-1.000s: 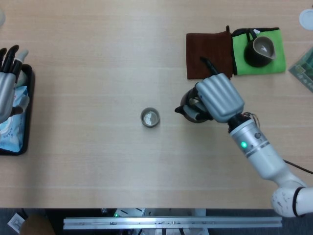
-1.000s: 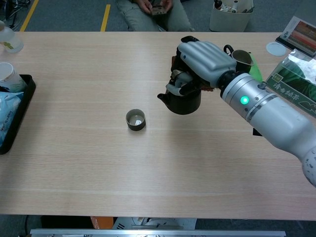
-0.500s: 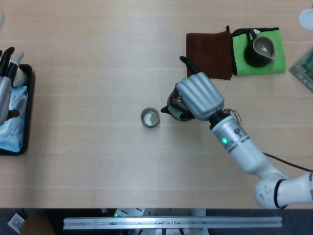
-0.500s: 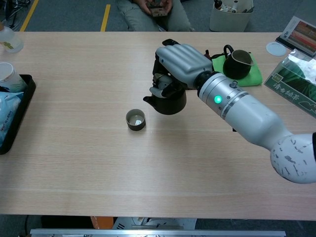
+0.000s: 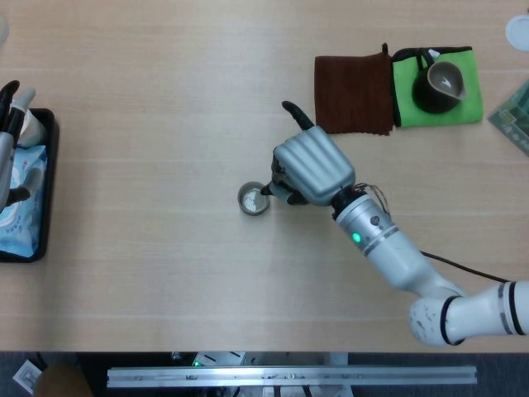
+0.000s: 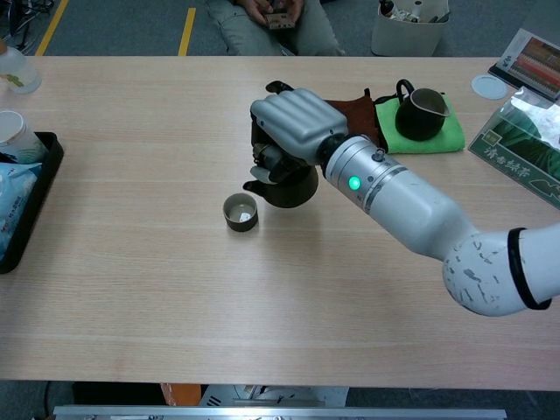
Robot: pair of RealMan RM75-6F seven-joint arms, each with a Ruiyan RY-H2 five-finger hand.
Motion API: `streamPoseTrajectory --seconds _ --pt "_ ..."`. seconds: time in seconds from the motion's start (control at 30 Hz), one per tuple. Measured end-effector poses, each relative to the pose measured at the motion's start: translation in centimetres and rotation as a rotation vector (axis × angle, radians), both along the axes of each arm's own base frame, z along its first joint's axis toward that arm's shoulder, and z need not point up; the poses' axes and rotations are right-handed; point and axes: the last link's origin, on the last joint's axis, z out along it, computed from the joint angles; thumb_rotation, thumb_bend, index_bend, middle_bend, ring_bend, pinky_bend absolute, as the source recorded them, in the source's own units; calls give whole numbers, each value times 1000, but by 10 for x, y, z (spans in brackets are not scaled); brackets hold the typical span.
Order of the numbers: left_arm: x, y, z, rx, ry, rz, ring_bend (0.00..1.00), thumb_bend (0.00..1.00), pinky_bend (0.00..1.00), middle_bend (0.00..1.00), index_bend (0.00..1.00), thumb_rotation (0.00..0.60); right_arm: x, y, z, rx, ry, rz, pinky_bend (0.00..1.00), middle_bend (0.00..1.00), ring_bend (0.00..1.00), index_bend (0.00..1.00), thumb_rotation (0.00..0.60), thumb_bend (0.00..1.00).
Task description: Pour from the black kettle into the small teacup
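My right hand grips the black kettle, which hangs just above the table. Its spout reaches the right rim of the small teacup. The teacup is a small dark round cup standing upright on the wood, with a pale inside. Most of the kettle is hidden under my hand in the head view. My left hand stays at the far left edge over the black tray, fingers apart, holding nothing.
A brown cloth and a green cloth lie at the back right; a dark pitcher stands on the green one. A black tray with a blue packet sits at the left edge. A green box is far right.
My right hand has carried the kettle leftward from beside the brown cloth until its spout meets the teacup's rim. The left hand has barely shifted.
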Motion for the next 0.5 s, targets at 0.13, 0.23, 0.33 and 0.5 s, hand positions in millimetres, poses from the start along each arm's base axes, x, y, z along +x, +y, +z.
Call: streamPoseTrajectory --seconds 0.13,0.23,0.33,0.5 --pt "0 -1 0 0 -3 0 0 295 43 41 0 600 3 -1 -4 -7 31 17 46 989 927 1000 584 287" --pt "-1 -1 0 -1 -4 -1 0 295 43 41 0 600 6 -2 -6 -15 53 32 46 989 926 1000 592 287" --pt "-1 -2 0 0 -7 -3 0 295 43 41 0 600 9 -2 -9 -16 64 40 46 988 927 1000 590 286" --pt "-2 -3 1 2 -10 -1 0 295 43 41 0 600 13 -2 -12 -20 90 62 46 989 927 1000 591 286"
